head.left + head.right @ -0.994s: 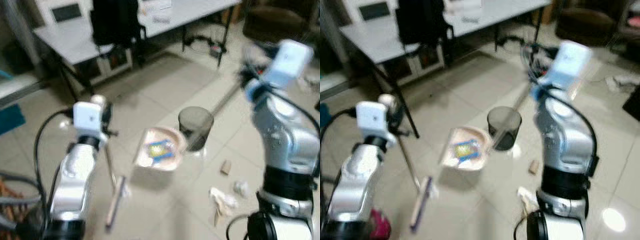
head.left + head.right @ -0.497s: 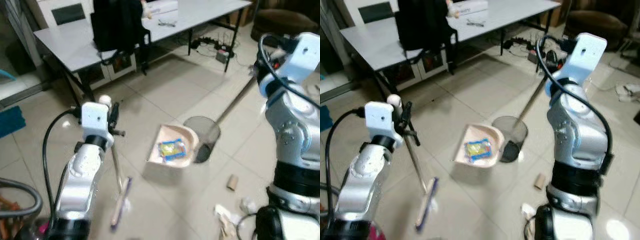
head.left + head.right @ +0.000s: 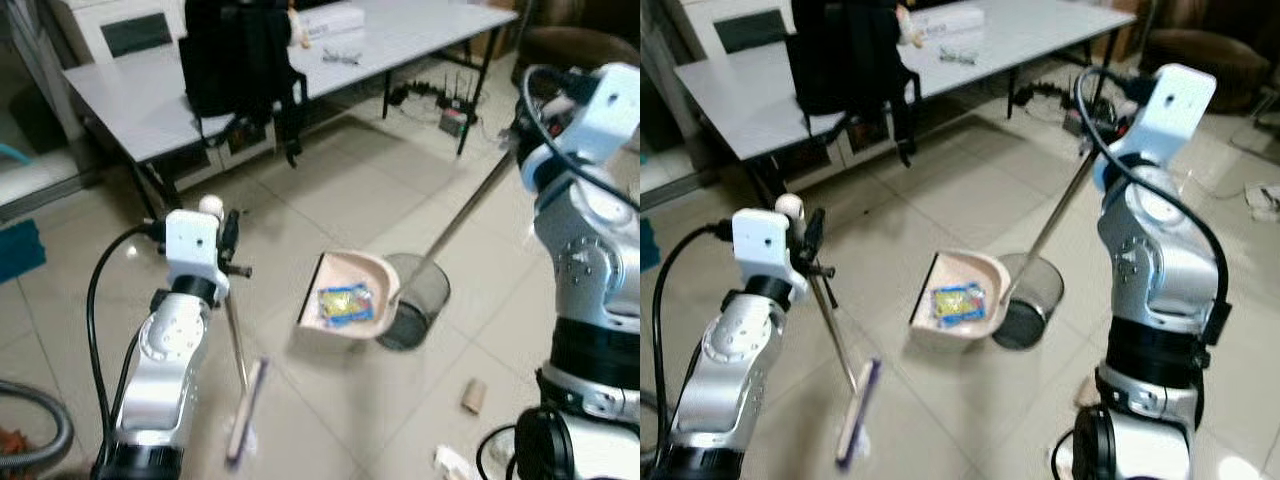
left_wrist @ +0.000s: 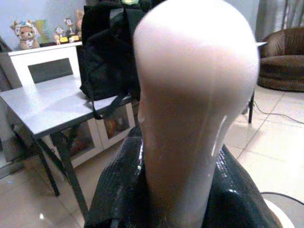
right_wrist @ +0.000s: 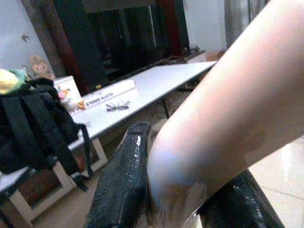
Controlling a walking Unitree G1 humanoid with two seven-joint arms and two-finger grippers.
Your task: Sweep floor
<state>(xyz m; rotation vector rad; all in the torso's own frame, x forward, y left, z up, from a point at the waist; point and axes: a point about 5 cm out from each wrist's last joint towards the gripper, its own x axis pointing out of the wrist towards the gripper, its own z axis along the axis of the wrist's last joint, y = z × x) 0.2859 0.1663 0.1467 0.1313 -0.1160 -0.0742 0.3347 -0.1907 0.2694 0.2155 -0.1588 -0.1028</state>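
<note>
left claw (image 4: 175, 190): you have it clamped on the broom handle (image 3: 234, 335), up near the pale rounded top; black fingers (image 4: 118, 190) press both sides of it.
right claw (image 5: 175, 199): clamped on the dustpan handle (image 3: 1050, 230); one black finger (image 5: 121, 180) on each side of the pale shaft.
broom: handle slants down from your left claw to the head (image 3: 246, 410), which rests on the floor (image 3: 330, 190) ahead of the left arm.
dustpan (image 3: 347, 305): pale pink, tilted, held up off the floor between your arms; long handle runs up to the right claw.
wrapper (image 3: 345, 302): yellow and blue, lying inside the dustpan.
bin (image 3: 415, 300): dark mesh, just beside the dustpan on its right, touching or nearly so, can't tell which.
roll (image 3: 473, 396): small cardboard tube on the floor, near the right leg, apart from the bin.
tabletop (image 3: 150, 90): grey folding one at the back, black backpack (image 3: 238, 55) on it, glasses (image 3: 341, 57) and a white box (image 3: 330, 18) further along.
power strip (image 3: 455, 118): on the floor under the tabletop's far end, with cables.
</note>
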